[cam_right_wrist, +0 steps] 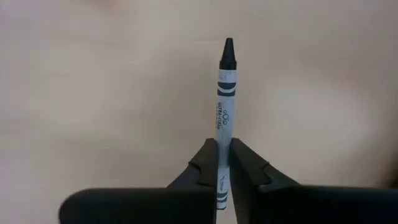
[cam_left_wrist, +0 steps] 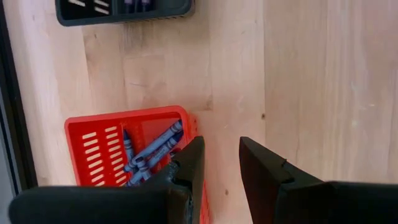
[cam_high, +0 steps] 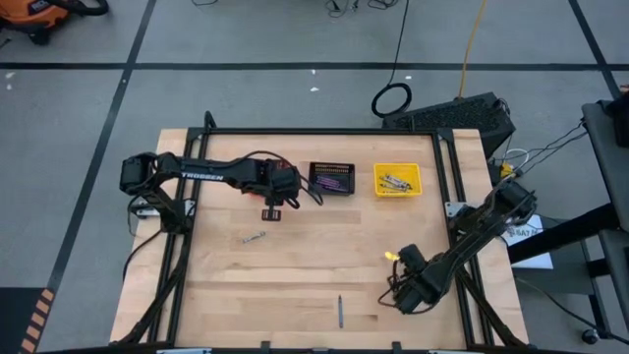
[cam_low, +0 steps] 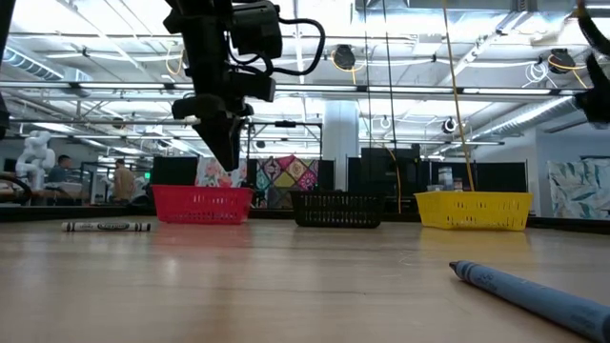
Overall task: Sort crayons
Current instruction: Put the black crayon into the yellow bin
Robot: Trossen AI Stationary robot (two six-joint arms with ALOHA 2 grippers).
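My left gripper [cam_left_wrist: 222,165] is open and empty, pointing down just above the red basket [cam_left_wrist: 93,134], beside its rim. Several blue crayons [cam_left_wrist: 152,152] lie in that basket. My right gripper [cam_high: 397,260] is over the table's near right part, shut on a grey crayon [cam_right_wrist: 225,93] with a dark tip. A grey crayon [cam_high: 254,238] lies flat on the table left of centre, also in the low view [cam_low: 107,226]. A blue crayon [cam_high: 340,311] lies flat near the front edge, also in the low view [cam_low: 534,291]. My right gripper pinches the grey crayon between its two fingers on the wrapped body near the blunt end [cam_right_wrist: 222,155]. The crayon lies across the fingers and sticks out to one side of them, tip pointing away. It touches nothing else.
The black basket [cam_high: 331,179] with purple crayons and the yellow basket [cam_high: 397,180] with grey crayons stand in a row right of the red basket [cam_high: 286,177] at the table's far side. A black frame runs along the table's edges. People show far off in the room.
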